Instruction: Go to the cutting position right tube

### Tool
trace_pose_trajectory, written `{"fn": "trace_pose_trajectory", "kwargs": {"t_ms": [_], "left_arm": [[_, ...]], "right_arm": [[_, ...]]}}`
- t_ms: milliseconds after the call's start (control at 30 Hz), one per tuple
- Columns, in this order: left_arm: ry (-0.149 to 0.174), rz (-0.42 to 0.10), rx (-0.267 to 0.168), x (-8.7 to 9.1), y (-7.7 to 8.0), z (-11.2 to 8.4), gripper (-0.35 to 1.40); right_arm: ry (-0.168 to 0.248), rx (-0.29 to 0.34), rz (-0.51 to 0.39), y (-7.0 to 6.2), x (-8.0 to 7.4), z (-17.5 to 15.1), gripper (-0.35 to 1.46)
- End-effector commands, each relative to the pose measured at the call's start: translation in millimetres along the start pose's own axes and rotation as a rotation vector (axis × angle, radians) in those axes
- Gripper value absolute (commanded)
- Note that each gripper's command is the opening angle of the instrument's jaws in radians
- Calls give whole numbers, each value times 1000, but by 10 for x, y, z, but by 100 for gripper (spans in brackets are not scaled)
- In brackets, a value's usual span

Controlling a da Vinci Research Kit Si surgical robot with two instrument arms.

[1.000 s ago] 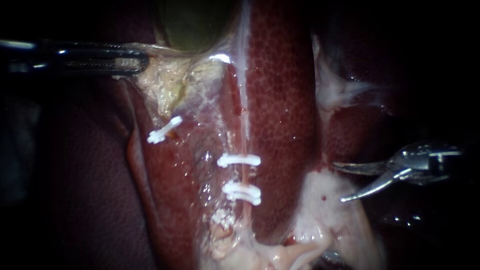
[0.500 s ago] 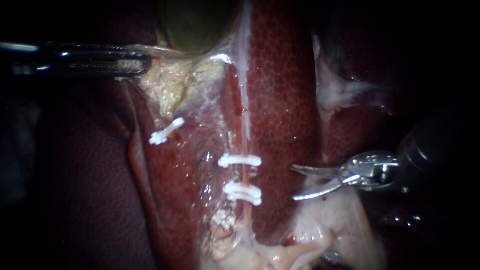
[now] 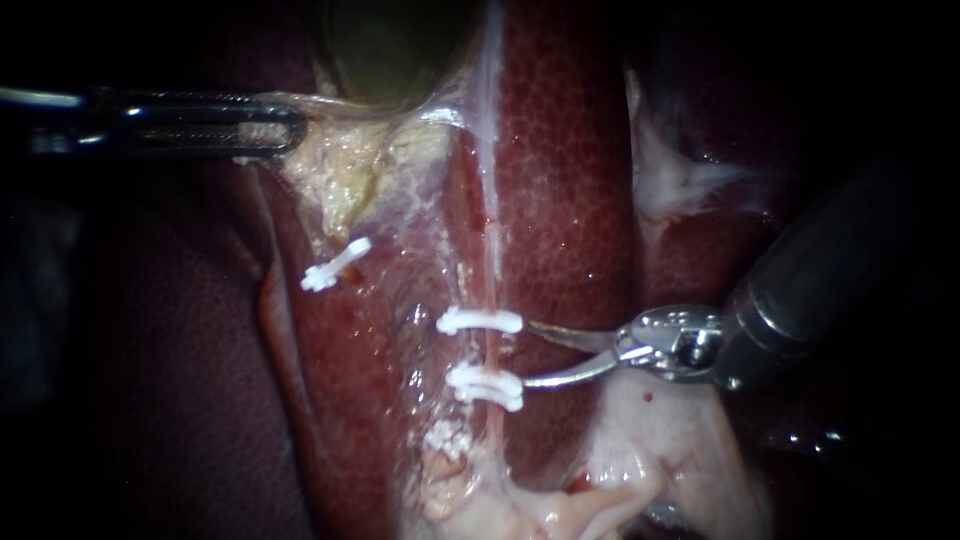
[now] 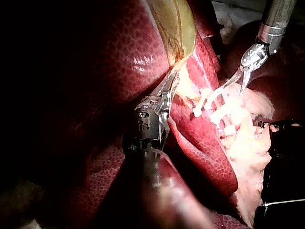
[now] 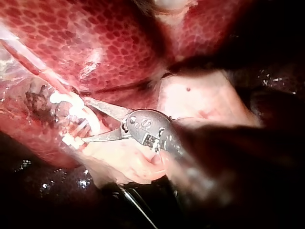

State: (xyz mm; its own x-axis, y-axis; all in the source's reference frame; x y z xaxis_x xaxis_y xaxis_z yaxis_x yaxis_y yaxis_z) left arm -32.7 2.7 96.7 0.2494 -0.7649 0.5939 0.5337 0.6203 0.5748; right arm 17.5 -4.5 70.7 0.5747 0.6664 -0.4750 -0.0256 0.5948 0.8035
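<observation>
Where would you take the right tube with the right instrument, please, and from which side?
On the bare stretch of the right tube between its two clips, from the right: the tube runs upright, so the right instrument's open jaws would cross it squarely.

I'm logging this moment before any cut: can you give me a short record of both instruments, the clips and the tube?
Left instrument: jaws shut on pale tissue below gallbladder
Right instrument: blades open, tips beside right tube, not across it
Clips on right tube: upper clip, lower clip
Blade position: level with the gap between them
</observation>
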Motion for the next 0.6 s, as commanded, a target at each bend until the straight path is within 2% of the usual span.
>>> {"fn": "trace_pose_trajectory", "kwargs": {"t_ms": [33, 100, 267, 600], "left_arm": [[0, 0, 0, 0, 0, 0, -35], [0, 0, -1, 0, -1, 0, -35], [0, 0, 2, 0, -1, 0, -35], [0, 0, 4, 1, -2, 0, -35]], "right_arm": [[-11, -2, 2, 0, -2, 2, 136], [-28, -3, 7, 2, -5, 7, 133], [-33, 0, 25, 6, -11, 18, 129], [-28, -9, 48, 19, 0, 37, 129]]}}
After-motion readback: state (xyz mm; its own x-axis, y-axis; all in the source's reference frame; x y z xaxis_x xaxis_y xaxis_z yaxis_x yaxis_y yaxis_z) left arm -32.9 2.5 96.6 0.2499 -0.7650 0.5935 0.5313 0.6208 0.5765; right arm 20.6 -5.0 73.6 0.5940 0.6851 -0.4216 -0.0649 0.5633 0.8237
